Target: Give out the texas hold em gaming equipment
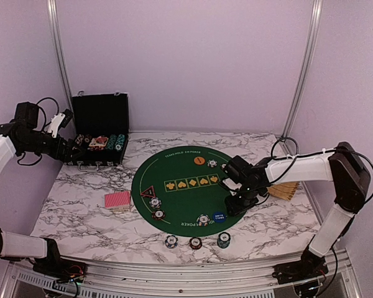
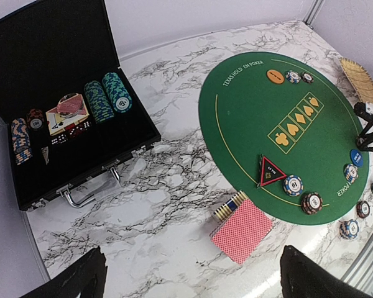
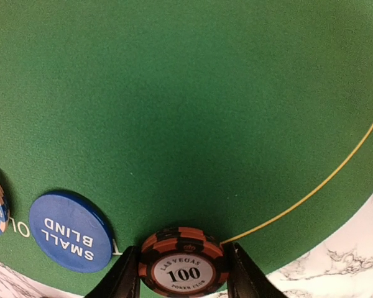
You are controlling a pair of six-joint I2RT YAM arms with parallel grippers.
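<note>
I am pinching a chip (image 3: 183, 268) at the frame's bottom in my right gripper (image 3: 183, 276) over the green mat (image 3: 174, 93), my left gripper (image 2: 189, 280) gaping wide.

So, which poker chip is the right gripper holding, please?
The orange-and-black 100 chip, between its fingers beside the blue Small Blind disc; nothing else is gripped.
</note>
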